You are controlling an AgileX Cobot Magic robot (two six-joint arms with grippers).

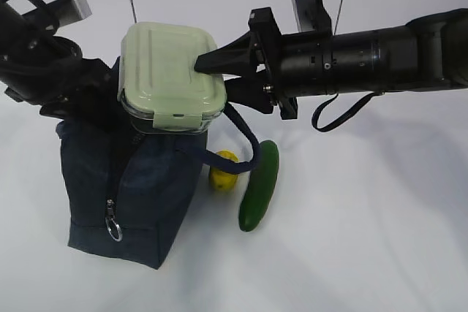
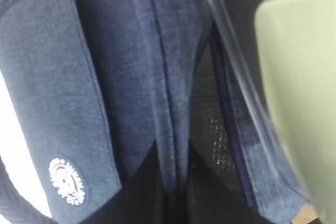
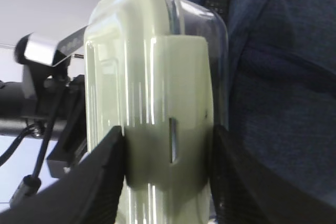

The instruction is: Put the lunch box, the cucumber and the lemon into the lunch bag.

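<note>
The right gripper (image 3: 168, 156) pinches one box (image 1: 172, 74) by its edge, tilted over the bag (image 1: 131, 188) top. The left gripper is closed on the bag. One lemon (image 1: 224, 169) and one cucumber (image 1: 259, 185) lie beside the bag on open table (image 1: 365, 239).

Matt navy woven cloth covers the bag (image 1: 124, 195), with a shiny metal ring pull (image 1: 114, 230) on its zipper. The box (image 1: 170, 74) pairs a pale green plastic lid, smooth with a soft sheen, with a glossy clear base. The cucumber (image 1: 260, 185) is smooth, slightly glossy; the lemon (image 1: 224, 170) dull yellow. The table (image 1: 365, 239) is plain matt white.
</note>
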